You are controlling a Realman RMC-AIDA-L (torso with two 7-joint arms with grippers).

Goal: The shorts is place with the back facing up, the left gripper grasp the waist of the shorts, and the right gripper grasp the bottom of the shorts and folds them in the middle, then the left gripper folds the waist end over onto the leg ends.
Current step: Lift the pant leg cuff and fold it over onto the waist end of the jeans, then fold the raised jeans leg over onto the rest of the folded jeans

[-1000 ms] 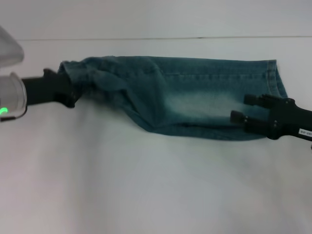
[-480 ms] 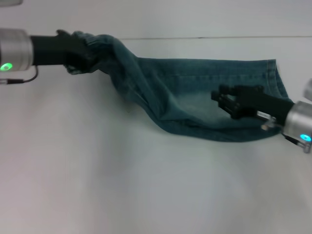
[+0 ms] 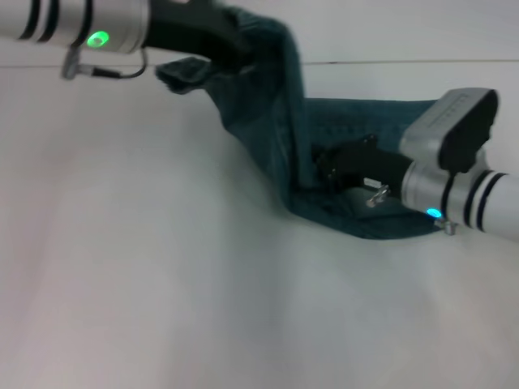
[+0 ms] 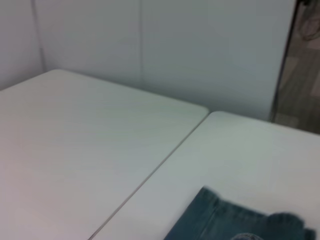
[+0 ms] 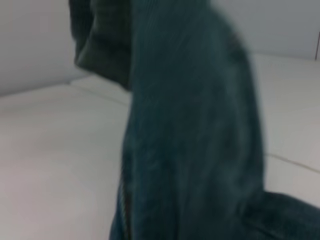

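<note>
The blue denim shorts (image 3: 272, 121) lie folded lengthwise on the white table (image 3: 162, 284). Their waist end is lifted high at the back left, where my left gripper (image 3: 223, 40) is shut on it. The cloth drapes down from there to the part still flat on the table. My right gripper (image 3: 323, 168) rests low over the middle of the shorts, fingers nearly shut, just beside the rising fold. The leg ends lie behind my right wrist, mostly hidden. In the right wrist view the raised denim (image 5: 190, 130) fills the middle of the picture. The left wrist view shows only a denim edge (image 4: 240, 222).
A seam between two tabletops (image 3: 365, 61) runs along the back. A wall (image 4: 150, 45) stands behind the table.
My left gripper has lifted the waist end up and carried it to the right. My right gripper has slid left from the leg ends to the middle of the shorts.
</note>
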